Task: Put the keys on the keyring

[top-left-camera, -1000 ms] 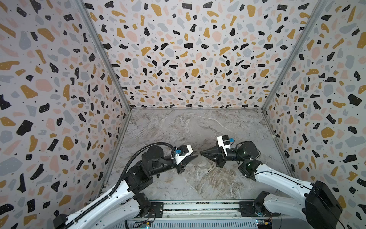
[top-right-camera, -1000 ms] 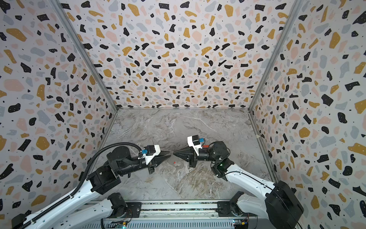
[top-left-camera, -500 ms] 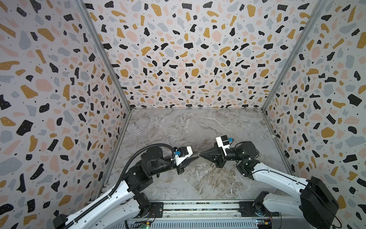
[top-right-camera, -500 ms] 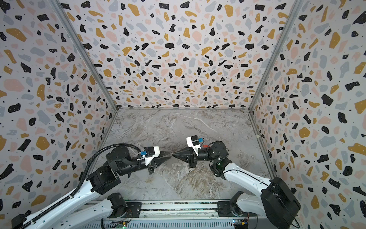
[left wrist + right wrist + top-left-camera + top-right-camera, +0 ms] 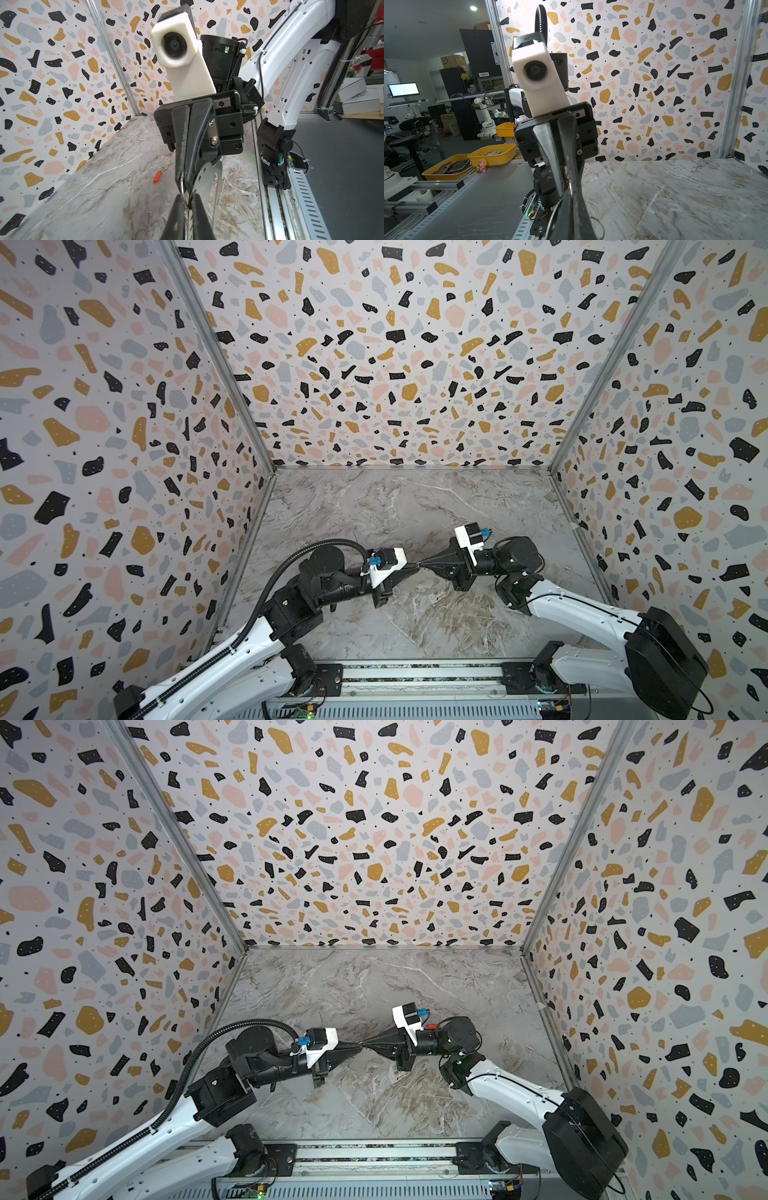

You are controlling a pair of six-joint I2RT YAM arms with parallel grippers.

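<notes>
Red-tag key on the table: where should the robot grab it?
By the red tag, probably: it is the bulkiest part, while the silvery key is thin and lies flat on the table. Come from straight above, pinching across the tag's narrow width.

Terrazzo walls [image 5: 374, 364], marble floor [image 5: 415, 506]

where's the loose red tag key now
The silvery key with the red-orange plastic tag lies on the marble table, seen best in the left wrist view, apart from the right gripper, toward the back wall.
</notes>
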